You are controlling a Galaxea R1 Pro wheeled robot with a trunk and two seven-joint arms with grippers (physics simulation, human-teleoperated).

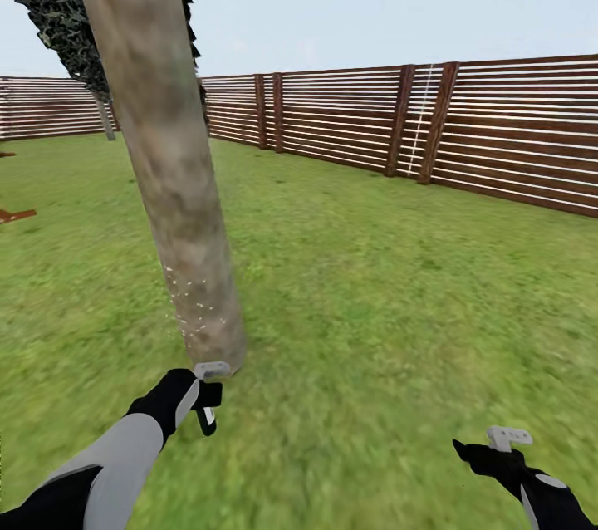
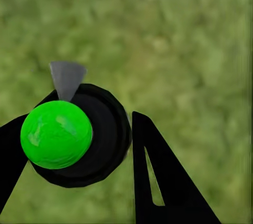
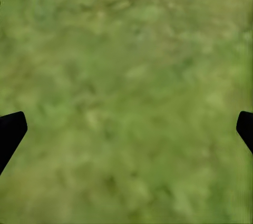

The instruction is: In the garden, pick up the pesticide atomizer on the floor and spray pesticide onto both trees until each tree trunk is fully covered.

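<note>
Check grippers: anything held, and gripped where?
Left gripper holds the spray bottle, fingers clamped on either side of its round dark body, below the green cap. Right gripper is open over grass, empty.

The tree trunk (image 1: 170,173) runs out of the head view at the top, so its crown is cut off; only a dark patch of foliage (image 1: 50,7) shows at the upper left edge. The pesticide atomizer (image 1: 206,416) is mostly hidden by the left gripper (image 1: 208,389) there and too small to make out. In the left wrist view a green ball (image 2: 56,134) and black disc cover the atomizer's body. The right gripper (image 3: 126,129) has both fingertips clipped by the picture's sides over blurred grass (image 3: 126,76). A brown shape (image 1: 12,215) at the left edge is cut off, perhaps wood.
</note>
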